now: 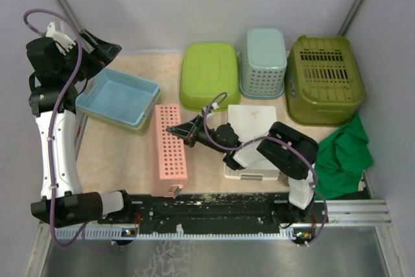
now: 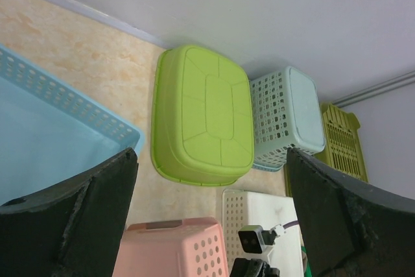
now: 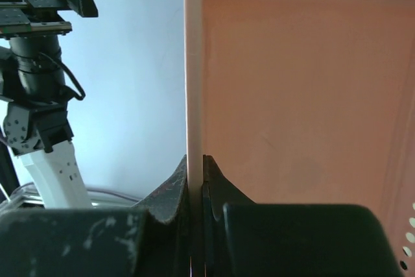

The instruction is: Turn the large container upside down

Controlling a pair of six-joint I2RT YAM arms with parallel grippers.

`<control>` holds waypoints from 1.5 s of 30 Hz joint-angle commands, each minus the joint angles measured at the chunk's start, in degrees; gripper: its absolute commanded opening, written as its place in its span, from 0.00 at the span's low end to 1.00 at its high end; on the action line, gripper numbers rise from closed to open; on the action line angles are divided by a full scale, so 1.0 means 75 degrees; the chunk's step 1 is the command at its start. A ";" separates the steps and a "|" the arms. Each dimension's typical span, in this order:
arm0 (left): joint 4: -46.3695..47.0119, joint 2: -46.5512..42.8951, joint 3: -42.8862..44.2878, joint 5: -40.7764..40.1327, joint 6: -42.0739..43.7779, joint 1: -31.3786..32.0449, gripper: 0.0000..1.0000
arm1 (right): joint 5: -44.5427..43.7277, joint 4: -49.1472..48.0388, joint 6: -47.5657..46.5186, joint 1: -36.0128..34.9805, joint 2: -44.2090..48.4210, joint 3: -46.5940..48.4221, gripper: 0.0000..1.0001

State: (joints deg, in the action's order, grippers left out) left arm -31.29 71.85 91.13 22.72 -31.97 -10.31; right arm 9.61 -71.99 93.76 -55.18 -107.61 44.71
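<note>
Left gripper: raised at the far-left side, fingers spread wide, holding nothing.
Blue tray: open side up, just below the left gripper.
Pink container: on its long side, perforated wall facing up, between the blue tray and the white basket.
Right gripper: pinching the pink container's upper edge; the thin wall is clamped between both fingers.
Lime tub: bottom up, at the back.
Teal basket: bottom up, beside the lime tub.
Olive basket: bottom up, far right.
Green cloth: crumpled, in front of the olive basket.
</note>
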 commanded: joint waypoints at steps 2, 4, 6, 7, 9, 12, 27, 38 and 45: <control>0.0068 -0.0030 -0.0077 0.0252 0.0132 0.0038 1.00 | 0.0133 -0.1209 0.0092 0.0394 0.0659 -0.0807 0.00; 0.0061 -0.0035 -0.0084 0.0297 0.0141 0.0032 1.00 | 0.0391 -0.0151 -0.0308 0.0506 0.0992 -0.0945 0.00; 0.0053 -0.0027 -0.0121 0.0346 0.0254 0.0043 1.00 | 0.0355 0.1146 -0.0701 0.0570 0.1422 -0.1124 0.11; 0.0017 -0.0003 -0.0117 0.0372 0.0317 0.0058 1.00 | 0.0284 0.1737 -0.0926 0.0570 0.1603 -0.1168 0.19; -0.0088 0.0061 -0.0086 0.0392 0.0423 0.0100 1.00 | 0.0058 0.2894 -0.1418 0.0572 0.2081 -0.1171 0.34; -0.0156 0.0078 -0.0092 0.0398 0.0495 0.0198 1.00 | -0.0513 0.4588 -0.1999 0.0572 0.2600 -0.1065 0.48; -0.0305 0.0170 -0.0538 0.0229 0.0817 0.0613 1.00 | -0.2969 1.0372 -0.3911 0.0537 0.4695 -0.0175 0.64; -0.1833 -0.0012 -0.1782 -0.2189 0.1986 0.2704 1.00 | -0.5125 1.3209 -0.6400 0.0555 0.5262 0.1202 0.64; -0.3191 -0.1469 -0.3757 -0.3774 0.1001 0.3706 0.99 | -0.6388 1.4199 -0.7279 0.0573 0.5230 0.1786 0.64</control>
State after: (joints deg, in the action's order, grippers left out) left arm -46.63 67.51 66.72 4.56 -20.97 14.61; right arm -30.57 29.04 45.93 -51.20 -69.38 55.29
